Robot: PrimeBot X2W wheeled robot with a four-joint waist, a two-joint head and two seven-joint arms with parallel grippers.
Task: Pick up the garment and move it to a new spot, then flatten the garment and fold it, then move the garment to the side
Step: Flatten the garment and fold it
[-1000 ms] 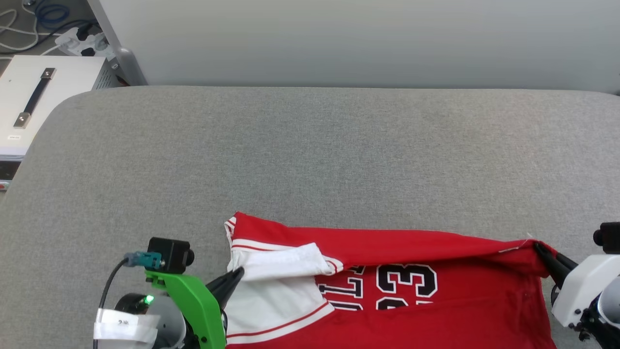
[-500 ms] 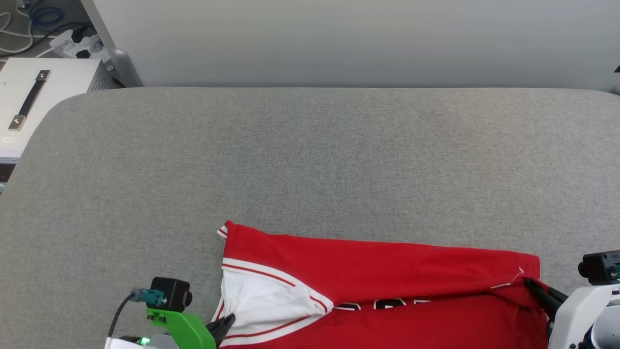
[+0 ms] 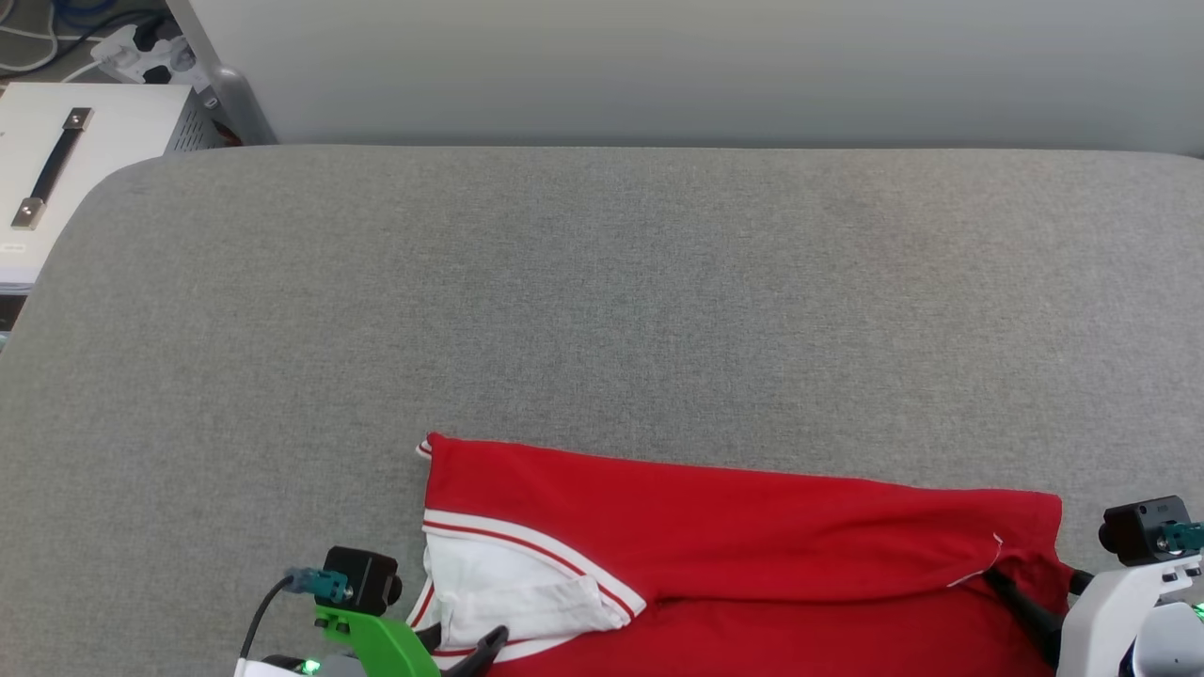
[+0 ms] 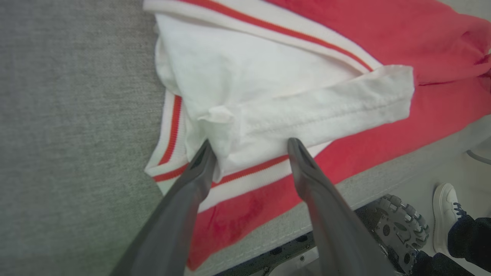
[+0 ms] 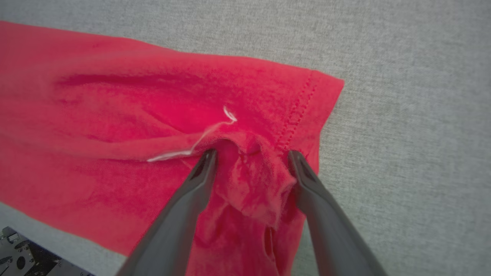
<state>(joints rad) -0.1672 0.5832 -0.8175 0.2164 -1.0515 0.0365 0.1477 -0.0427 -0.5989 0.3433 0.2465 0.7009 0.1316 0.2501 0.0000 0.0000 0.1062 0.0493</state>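
- Here, the garment [image 3: 752, 527] lies folded lengthwise along the near edge of the grey desk [image 3: 602, 301], red body running left to right, lettering hidden.
- White sleeve [image 4: 268, 96] with red-striped trim sits at the garment's left end, folded over onto the red.
- Left gripper [image 4: 250, 145]: fingers spread apart, released, tips at the sleeve's hem, one either side of a fold.
- Right gripper [image 5: 252, 153]: fingers likewise spread, not clamped; a pucker of red cloth by the hem corner sits between them.
- Loose white thread [image 5: 199, 138] lies on the red, near the right fingers.
- Person's white shoe [image 4: 445, 214] on the floor below the desk edge.
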